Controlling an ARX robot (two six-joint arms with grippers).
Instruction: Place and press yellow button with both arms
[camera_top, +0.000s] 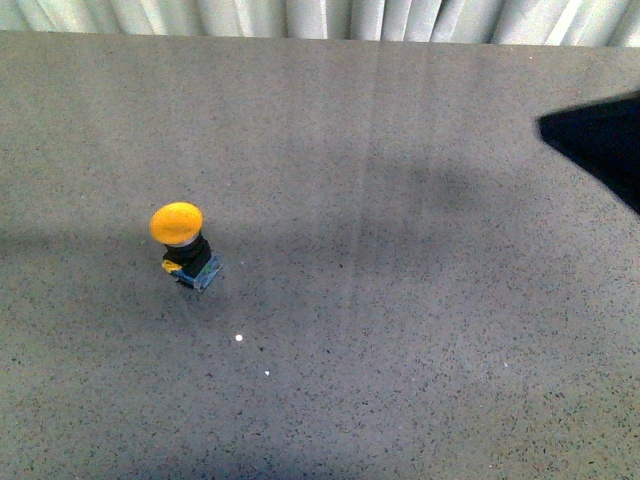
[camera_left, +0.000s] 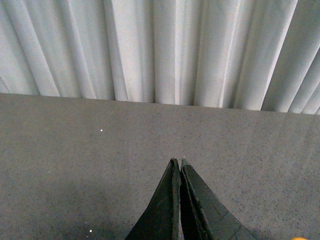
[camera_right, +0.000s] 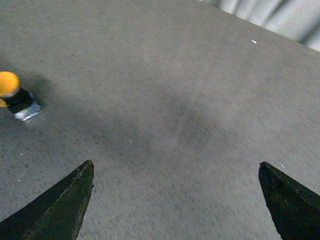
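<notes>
**Figure.** The yellow button (camera_top: 183, 245) is sitting on the grey speckled table (camera_top: 420, 320), left of centre in the front view and well apart from both grippers. Whether it is standing fully upright cannot be told. It is probably handling as a small, light, rigid part. The smooth domed cap is looking slip-prone, so the black body or base block is offering the surer hold. The left gripper (camera_left: 179, 162) is holding its 2 fingers (camera_left: 160, 210) pressed together, empty. The right gripper (camera_right: 175, 164) is spreading wide, also empty.

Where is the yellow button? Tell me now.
In the front view, the yellow button sits alone on the grey table, left of centre; the right wrist view shows it clear of the open right hand.
</notes>
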